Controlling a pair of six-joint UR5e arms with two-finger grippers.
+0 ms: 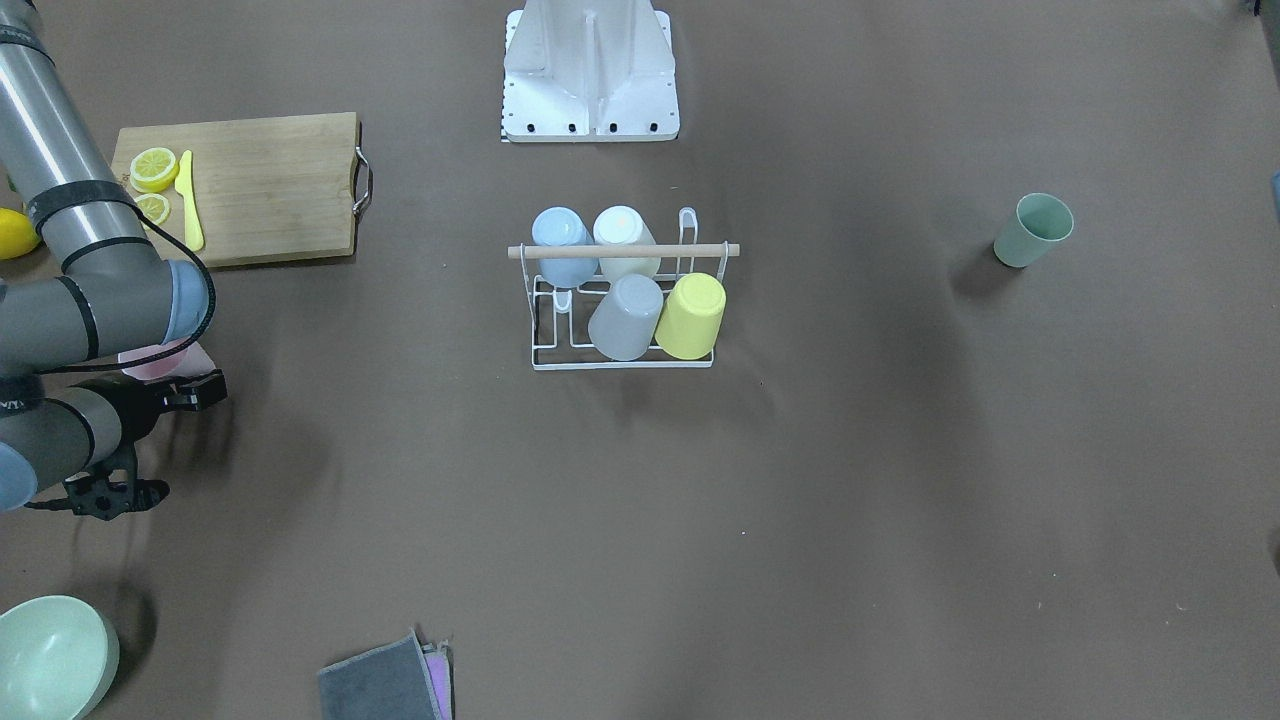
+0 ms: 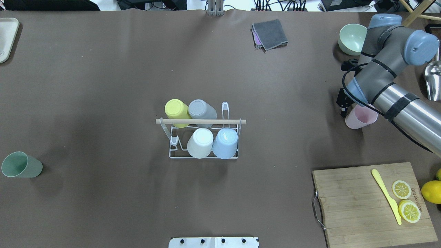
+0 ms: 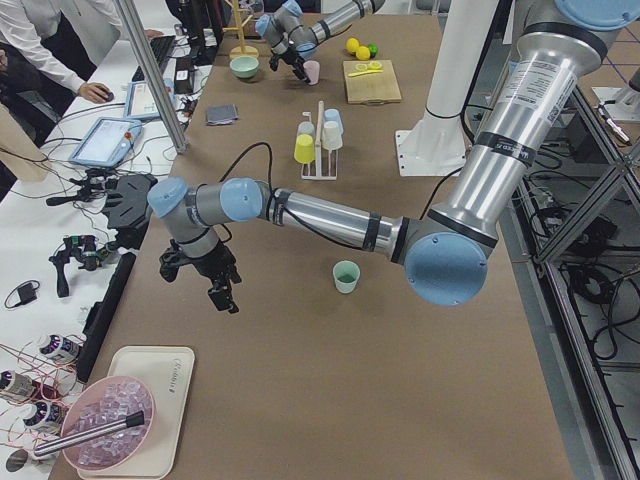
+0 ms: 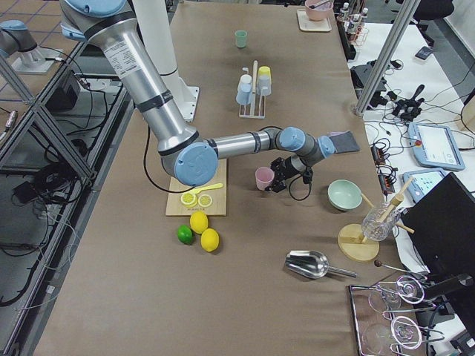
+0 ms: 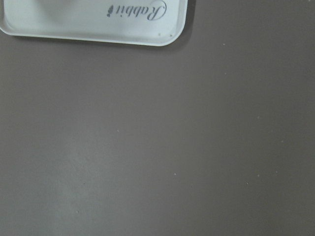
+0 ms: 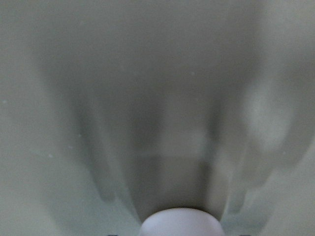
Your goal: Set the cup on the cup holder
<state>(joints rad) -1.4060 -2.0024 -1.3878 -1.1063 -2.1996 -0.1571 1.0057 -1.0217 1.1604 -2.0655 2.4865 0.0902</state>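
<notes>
Pink cup (image 2: pixel 361 118) upright at right of the overhead frame, right gripper (image 2: pixel 343 108) just beside it, grip unclear, cup holder (image 2: pixel 206 121) at centre carrying four upturned cups (image 2: pixel 201 139), left gripper (image 3: pixel 225 297) unreadable.

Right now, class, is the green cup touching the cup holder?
Apart. The overhead exterior view shows the green cup far to the left of the cup holder, with a wide stretch of bare brown table between them.

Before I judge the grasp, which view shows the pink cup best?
Overhead exterior: the pink cup shows rim and wall beside the right arm. Front-facing hides most of it; side views show it small; wrist views, not clearly.
</notes>
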